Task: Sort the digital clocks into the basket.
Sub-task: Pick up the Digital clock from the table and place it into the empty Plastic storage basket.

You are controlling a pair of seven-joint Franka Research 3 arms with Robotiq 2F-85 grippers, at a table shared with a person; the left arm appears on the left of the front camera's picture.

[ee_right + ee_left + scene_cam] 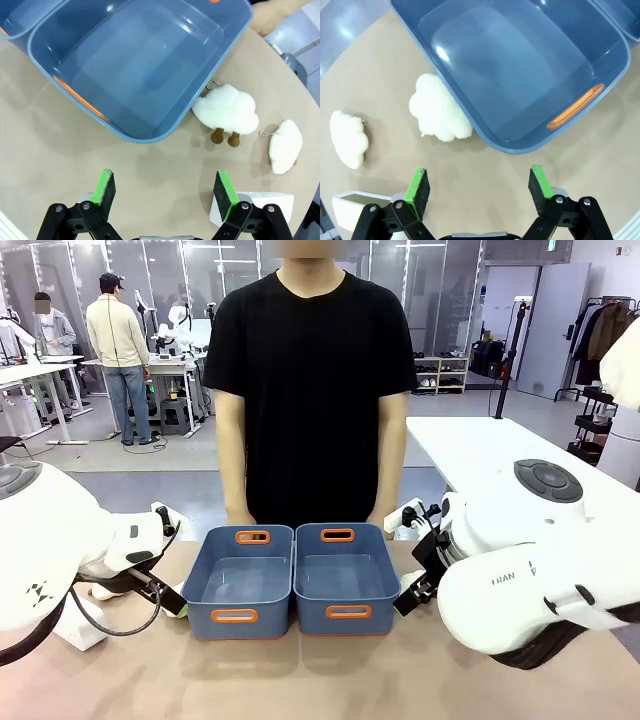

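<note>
Two identical blue-grey baskets with orange handle slots stand side by side mid-table, the left one (240, 585) and the right one (347, 580), both empty. One white digital clock (352, 206) lies just left of my left gripper (479, 187), which hovers open over bare table near the left basket's (520, 75) corner. That clock (78, 628) also shows under the left arm in the front view. A second digital clock (262, 205) lies beside the right finger of my open right gripper (165, 189), near the right basket (145, 65).
Two fluffy white plush toys (439, 109) (349, 138) lie left of the left basket. Two more (227, 111) (286, 146) lie right of the right basket. A person (310, 390) stands at the far edge behind the baskets.
</note>
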